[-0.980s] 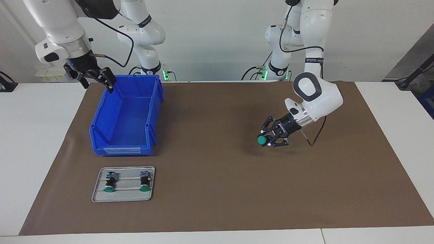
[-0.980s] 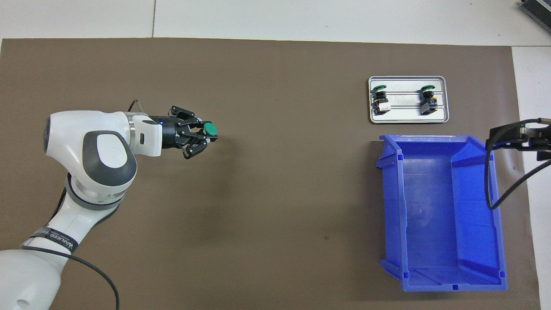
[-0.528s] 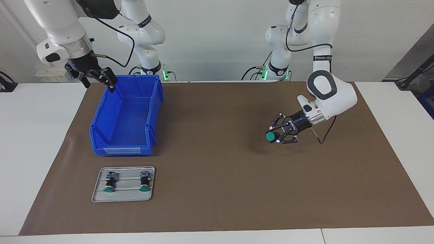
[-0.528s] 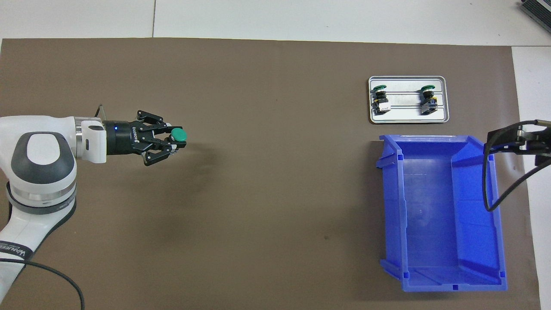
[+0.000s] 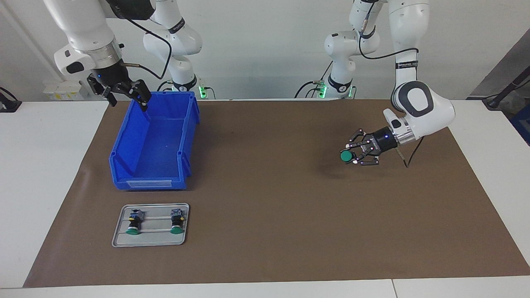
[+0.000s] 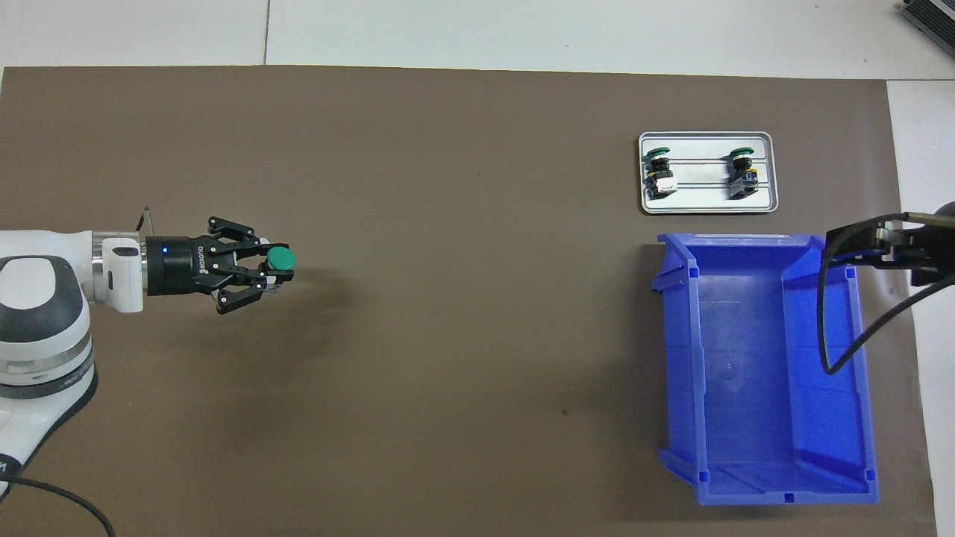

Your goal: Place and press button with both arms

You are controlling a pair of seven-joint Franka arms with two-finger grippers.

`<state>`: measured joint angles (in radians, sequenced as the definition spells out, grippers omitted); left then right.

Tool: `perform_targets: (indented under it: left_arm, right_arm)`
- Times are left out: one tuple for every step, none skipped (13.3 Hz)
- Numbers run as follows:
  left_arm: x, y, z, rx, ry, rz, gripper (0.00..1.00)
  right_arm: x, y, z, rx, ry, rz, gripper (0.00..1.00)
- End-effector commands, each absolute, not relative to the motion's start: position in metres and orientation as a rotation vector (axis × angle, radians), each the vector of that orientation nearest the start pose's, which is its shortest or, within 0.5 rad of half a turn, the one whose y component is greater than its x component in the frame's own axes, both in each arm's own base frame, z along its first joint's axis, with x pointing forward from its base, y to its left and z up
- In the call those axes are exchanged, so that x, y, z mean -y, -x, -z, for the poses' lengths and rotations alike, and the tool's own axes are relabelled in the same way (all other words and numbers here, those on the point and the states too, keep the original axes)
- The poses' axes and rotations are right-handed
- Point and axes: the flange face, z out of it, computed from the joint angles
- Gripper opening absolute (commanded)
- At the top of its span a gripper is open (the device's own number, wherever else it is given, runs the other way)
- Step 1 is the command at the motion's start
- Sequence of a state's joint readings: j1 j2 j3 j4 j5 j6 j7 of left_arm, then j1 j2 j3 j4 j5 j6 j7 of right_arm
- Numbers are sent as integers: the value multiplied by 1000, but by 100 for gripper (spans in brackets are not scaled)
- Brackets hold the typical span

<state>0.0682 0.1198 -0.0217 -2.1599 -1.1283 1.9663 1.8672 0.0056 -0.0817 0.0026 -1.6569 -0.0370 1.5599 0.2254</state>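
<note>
My left gripper (image 5: 352,157) is shut on a button (image 5: 345,156) with a round green cap, held sideways a little above the brown mat (image 5: 265,231), toward the left arm's end of the table. In the overhead view the left gripper (image 6: 274,270) holds the button (image 6: 281,259) with its cap pointing toward the table's middle. My right gripper (image 5: 125,96) hangs open and empty in the air over the blue bin's end nearest the tray, and shows at the overhead view's edge (image 6: 869,250).
A big blue bin (image 5: 149,182) stands empty at the right arm's end of the mat (image 6: 761,373). Farther from the robots, a small metal tray (image 5: 118,240) holds two more green-capped buttons (image 5: 133,225) (image 5: 177,223); the tray also shows from overhead (image 6: 768,173).
My left gripper has drawn back toward the left arm's end of the table with the button in it. My right gripper has shifted slightly toward the bin.
</note>
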Motion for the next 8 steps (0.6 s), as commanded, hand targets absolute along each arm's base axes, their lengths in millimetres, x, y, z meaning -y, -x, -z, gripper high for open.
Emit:
perform_targets:
  left_arm:
    - [22, -524, -351, 1233, -1862, -799, 0]
    - [21, -517, -346, 1222, -1868, -788, 0]
    - [18, -515, -343, 1227, -1875, -792, 0]
    - [16, -511, -340, 1244, -1868, -802, 0]
    - [13, -508, -339, 1234, -1872, -804, 0]
    - [13, -505, -337, 1223, -1870, -805, 0]
    - [14, -505, -337, 1220, -1868, -807, 0]
    - [16, -506, -338, 1203, -1863, -826, 0]
  right_arm:
    - [4, -518, -627, -382, 3160, -24, 100]
    - [2, -517, -625, -380, 3160, -24, 100]
    - [13, -517, -627, -387, 3159, -20, 100]
    - [18, -518, -626, -384, 3159, -18, 100]
    - [27, -518, -630, -370, 3163, -7, 100]
    - [36, -518, -632, -337, 3164, 3, 100]
    - [45, -518, -634, -312, 3162, 8, 100]
    - [51, -517, -632, -314, 3162, 8, 100]
